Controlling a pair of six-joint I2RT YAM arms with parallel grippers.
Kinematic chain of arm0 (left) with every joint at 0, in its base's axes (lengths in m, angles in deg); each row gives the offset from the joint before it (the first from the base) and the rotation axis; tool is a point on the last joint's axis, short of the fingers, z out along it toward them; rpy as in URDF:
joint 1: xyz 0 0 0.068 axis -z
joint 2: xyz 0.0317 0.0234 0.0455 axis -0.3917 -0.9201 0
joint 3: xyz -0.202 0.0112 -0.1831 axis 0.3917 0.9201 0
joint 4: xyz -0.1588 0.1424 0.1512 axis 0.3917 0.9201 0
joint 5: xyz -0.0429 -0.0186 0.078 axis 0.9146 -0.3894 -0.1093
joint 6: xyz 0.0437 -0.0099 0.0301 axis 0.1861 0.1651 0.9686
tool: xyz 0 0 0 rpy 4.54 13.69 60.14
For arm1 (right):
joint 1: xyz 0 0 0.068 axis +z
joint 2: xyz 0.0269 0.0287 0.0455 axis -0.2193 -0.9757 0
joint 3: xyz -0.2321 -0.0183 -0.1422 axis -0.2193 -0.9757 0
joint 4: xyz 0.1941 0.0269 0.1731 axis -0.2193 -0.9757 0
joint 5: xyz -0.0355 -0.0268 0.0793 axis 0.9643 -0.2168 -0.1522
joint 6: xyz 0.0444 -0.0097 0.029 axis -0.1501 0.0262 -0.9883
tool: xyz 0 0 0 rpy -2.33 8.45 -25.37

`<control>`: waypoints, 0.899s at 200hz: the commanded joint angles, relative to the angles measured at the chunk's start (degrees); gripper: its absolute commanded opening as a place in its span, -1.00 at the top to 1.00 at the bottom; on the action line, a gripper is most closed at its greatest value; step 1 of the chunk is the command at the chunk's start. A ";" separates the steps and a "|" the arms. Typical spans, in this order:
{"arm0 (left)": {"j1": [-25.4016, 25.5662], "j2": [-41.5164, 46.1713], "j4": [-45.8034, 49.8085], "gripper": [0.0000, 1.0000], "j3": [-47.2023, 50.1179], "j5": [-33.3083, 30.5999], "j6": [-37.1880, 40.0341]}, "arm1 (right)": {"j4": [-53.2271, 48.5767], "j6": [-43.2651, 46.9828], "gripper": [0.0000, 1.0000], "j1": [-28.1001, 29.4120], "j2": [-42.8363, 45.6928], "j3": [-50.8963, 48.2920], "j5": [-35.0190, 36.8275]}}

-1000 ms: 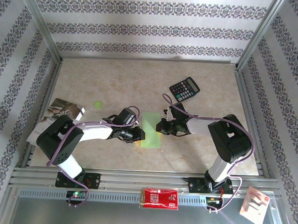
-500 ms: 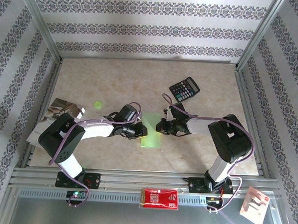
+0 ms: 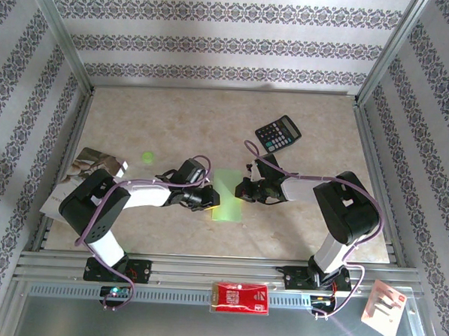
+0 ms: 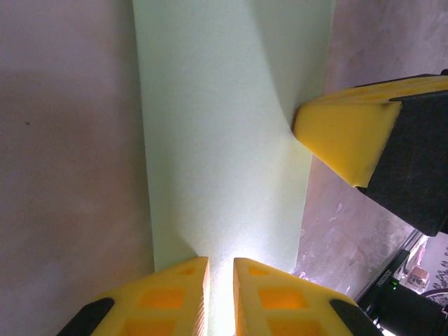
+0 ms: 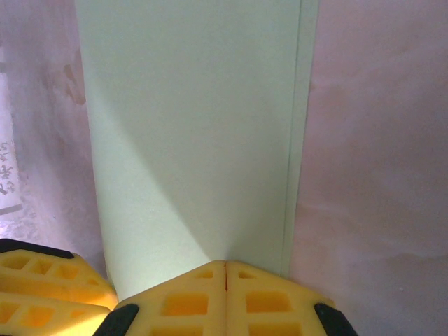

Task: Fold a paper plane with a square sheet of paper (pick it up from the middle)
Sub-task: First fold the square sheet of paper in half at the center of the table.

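Observation:
The square sheet of paper (image 3: 227, 212) lies folded into a narrow light green strip between my two grippers. In the right wrist view the paper (image 5: 189, 126) shows two layered edges along one long side. My left gripper (image 4: 220, 269) sits low over one long edge of the paper (image 4: 224, 126), and green shows through the narrow gap between its yellow fingers. My right gripper (image 5: 225, 266) is shut, its joined tips resting on the opposite edge. That tip (image 4: 343, 136) dents the paper. From above, the left gripper (image 3: 210, 200) and right gripper (image 3: 242, 191) flank the strip.
A black calculator (image 3: 278, 133) lies behind the right arm. A small green dot (image 3: 147, 157) and a printed leaflet (image 3: 89, 165) are at the left. A red-and-white packet (image 3: 240, 297) and a white card (image 3: 383, 308) rest on the metal front rail.
My left gripper's fingers have drawn closer together and the gripper has shifted slightly at the paper's left edge. The right arm and the paper have stayed put.

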 commanded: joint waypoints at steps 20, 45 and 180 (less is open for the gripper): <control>-1.09 -2.56 -2.60 0.70 1.32 0.64 -0.09 | -6.80 1.45 1.00 0.18 -2.02 -2.49 7.88; -1.53 -2.60 -2.30 0.72 2.18 0.45 0.28 | -6.77 1.43 1.00 0.17 -1.69 -2.60 7.92; -3.76 -4.05 3.07 1.00 6.70 10.69 9.80 | -0.09 -4.10 0.74 2.47 14.41 -1.59 0.12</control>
